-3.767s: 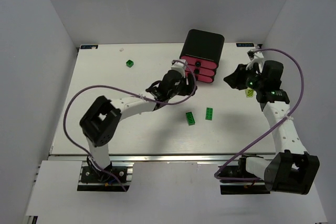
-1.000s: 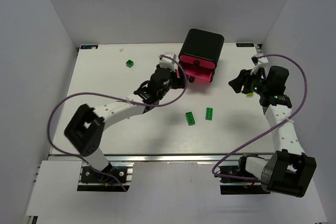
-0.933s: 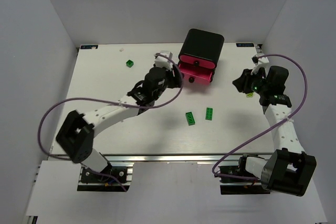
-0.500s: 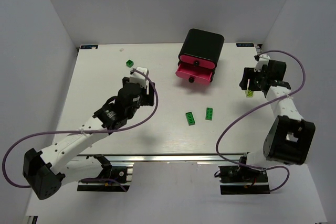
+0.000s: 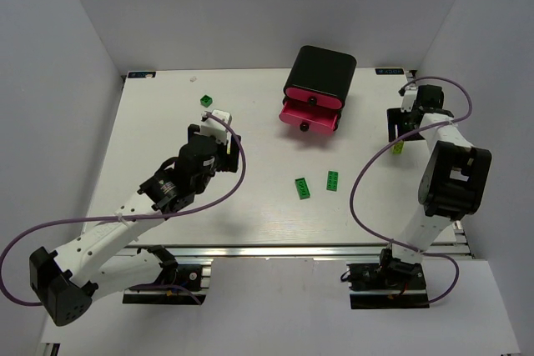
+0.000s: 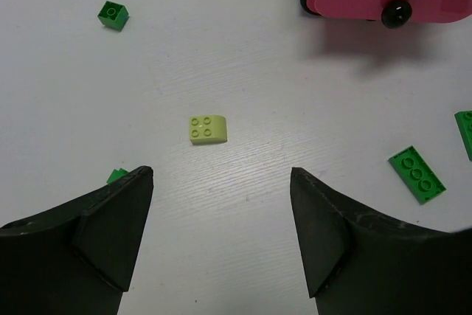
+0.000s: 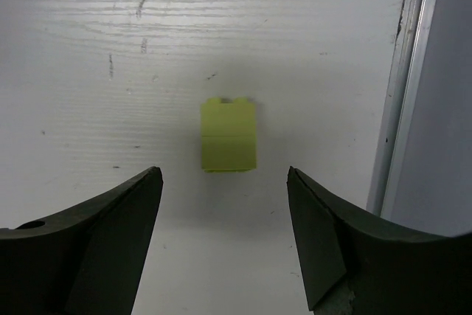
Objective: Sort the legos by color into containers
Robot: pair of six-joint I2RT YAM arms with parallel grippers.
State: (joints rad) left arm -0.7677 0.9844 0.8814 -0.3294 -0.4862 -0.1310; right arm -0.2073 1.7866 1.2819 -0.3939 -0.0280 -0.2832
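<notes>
1. The left gripper hangs over the tabletop, left of its middle. Its jaws are spread wide with nothing between them.
2. Its wrist view shows a lime-yellow block lying studs up ahead of the fingers, untouched. The green cube sits beyond it, near the far edge.
3. The right gripper is by the right edge, toward the far right corner, jaws apart and empty.
4. A second lime-yellow block lies just past the fingertips, in line with the gap, touching neither finger.
5. The black cabinet stands at the far edge, right of the middle. Its pink drawers face the near edge, and one juts out.
6. A flat green brick and a second flat green brick lie side by side near the tabletop's middle, apart from the drawers.
</notes>
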